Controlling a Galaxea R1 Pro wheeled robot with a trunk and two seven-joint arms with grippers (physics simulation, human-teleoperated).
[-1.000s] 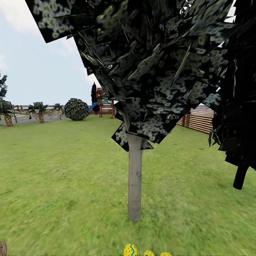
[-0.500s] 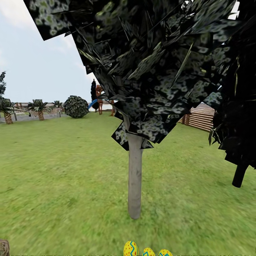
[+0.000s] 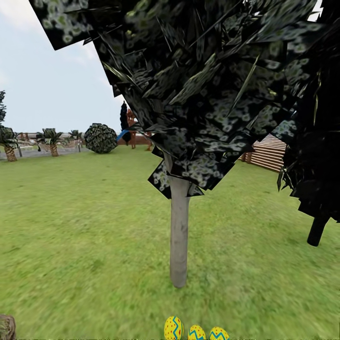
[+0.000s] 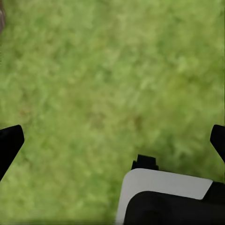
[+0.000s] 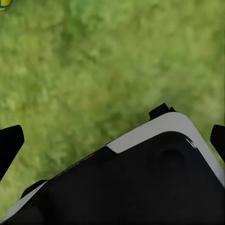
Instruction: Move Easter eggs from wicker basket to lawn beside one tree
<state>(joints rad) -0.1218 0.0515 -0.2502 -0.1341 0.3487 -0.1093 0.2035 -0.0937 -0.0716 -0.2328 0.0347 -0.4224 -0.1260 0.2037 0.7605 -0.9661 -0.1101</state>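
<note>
The head view has three Easter eggs (image 3: 196, 329) on the lawn (image 3: 85, 236) before the grey-trunked tree (image 3: 179, 236), while both wrist views show released jaws over grass.

Three Easter eggs (image 3: 173, 327), one basket (image 3: 6, 327).

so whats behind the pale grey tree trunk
Behind the tree trunk the lawn runs back to a round bush, a playset and a slatted fence. The foliage covers what lies higher.
</note>
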